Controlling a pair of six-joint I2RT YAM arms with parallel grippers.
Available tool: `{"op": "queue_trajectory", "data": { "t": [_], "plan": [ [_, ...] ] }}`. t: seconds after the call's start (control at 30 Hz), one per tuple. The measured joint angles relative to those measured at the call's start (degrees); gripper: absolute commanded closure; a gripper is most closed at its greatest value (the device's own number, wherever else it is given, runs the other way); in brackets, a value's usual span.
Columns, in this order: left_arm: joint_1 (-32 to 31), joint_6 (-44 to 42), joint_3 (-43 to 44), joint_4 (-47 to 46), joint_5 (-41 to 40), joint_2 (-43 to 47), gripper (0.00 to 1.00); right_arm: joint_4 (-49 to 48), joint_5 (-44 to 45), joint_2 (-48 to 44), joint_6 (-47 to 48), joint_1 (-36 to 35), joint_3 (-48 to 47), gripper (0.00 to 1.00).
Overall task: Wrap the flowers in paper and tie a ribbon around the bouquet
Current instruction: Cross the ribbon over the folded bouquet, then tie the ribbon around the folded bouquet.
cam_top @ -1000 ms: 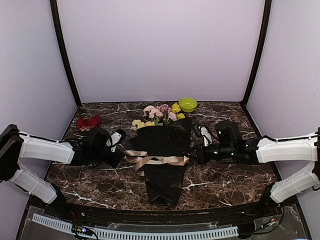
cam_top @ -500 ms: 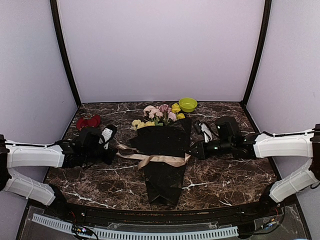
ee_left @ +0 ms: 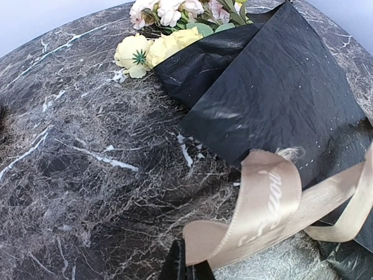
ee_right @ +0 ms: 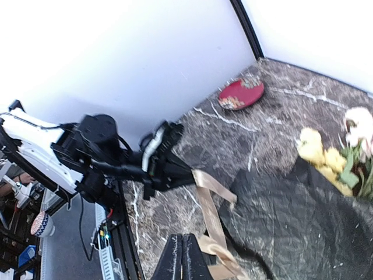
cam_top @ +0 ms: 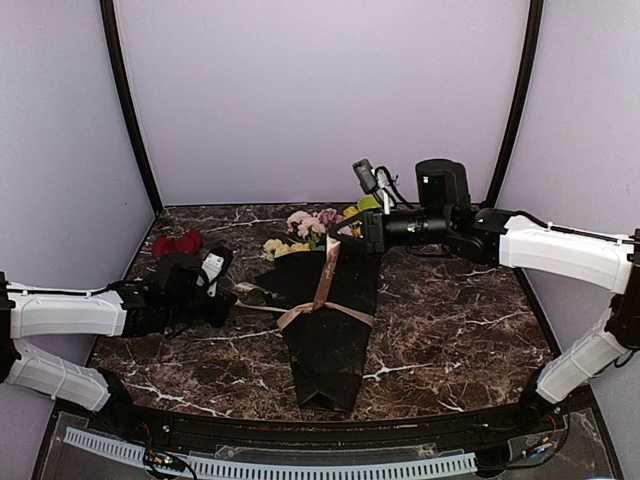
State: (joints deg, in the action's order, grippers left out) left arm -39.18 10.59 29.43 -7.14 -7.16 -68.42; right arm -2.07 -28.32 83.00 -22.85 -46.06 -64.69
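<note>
The bouquet lies in the middle of the table, a black paper (cam_top: 325,335) cone with pink and yellow flowers (cam_top: 316,227) at its far end. The beige ribbon (cam_top: 322,312) circles the cone's waist. One strand runs left to my left gripper (cam_top: 230,302), which is shut on that end just above the marble; in the left wrist view the ribbon (ee_left: 274,195) loops out of its closed fingers (ee_left: 175,265) beside the paper (ee_left: 280,99). The other strand rises across the paper to my right gripper (cam_top: 360,226), raised over the flowers and shut on the ribbon (ee_right: 214,248).
A green bowl (cam_top: 374,204) sits at the back, partly behind the right gripper. A red dish (cam_top: 177,243) lies at the back left, near the left arm. Purple walls enclose the table on three sides.
My right arm has risen from low over the table and swung toward the back, drawing its ribbon strand up over the paper. The band now sits tighter on the cone. My left gripper has barely moved.
</note>
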Motion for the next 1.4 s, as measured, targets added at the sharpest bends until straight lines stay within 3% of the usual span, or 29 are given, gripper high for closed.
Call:
{"op": "queue_trajectory", "data": {
  "t": [0.27,0.5,0.73,0.8,0.9,1.03,1.2,1.4],
  "plan": [
    [-0.5,0.6,-0.3,-0.9,-0.1,-1.0,1.00,-1.0,-2.4,-1.0,-1.0,-0.2,-3.4,1.00],
    [-4.4,3.6,-0.5,-4.0,0.2,-7.0,1.00,-1.5,-3.6,-1.2,-2.2,-1.0,-3.2,1.00],
    [-5.9,10.3,-2.5,-7.0,1.3,-13.4,1.00,-0.9,-3.3,-5.9,-2.3,-0.2,2.4,1.00],
    [-6.1,11.8,-3.5,-7.7,2.2,-13.6,0.91,-0.1,-2.7,-7.9,-2.3,0.5,5.6,1.00],
    [-6.6,13.7,-5.2,-8.7,4.2,-13.4,0.66,1.9,-1.9,-8.8,-2.2,1.7,8.3,1.00],
    [-6.8,15.6,-6.0,-9.0,6.5,-11.4,0.46,6.8,-1.0,-8.6,-1.1,2.2,10.3,1.00],
    [-6.8,14.4,-5.5,-5.9,6.7,-9.5,0.37,10.7,-0.1,-8.6,0.5,2.2,10.5,1.00],
    [-3.1,12.4,1.8,-0.9,4.7,-15.6,0.37,12.2,-0.1,-8.6,1.3,2.2,10.5,1.00]
  ]
}}
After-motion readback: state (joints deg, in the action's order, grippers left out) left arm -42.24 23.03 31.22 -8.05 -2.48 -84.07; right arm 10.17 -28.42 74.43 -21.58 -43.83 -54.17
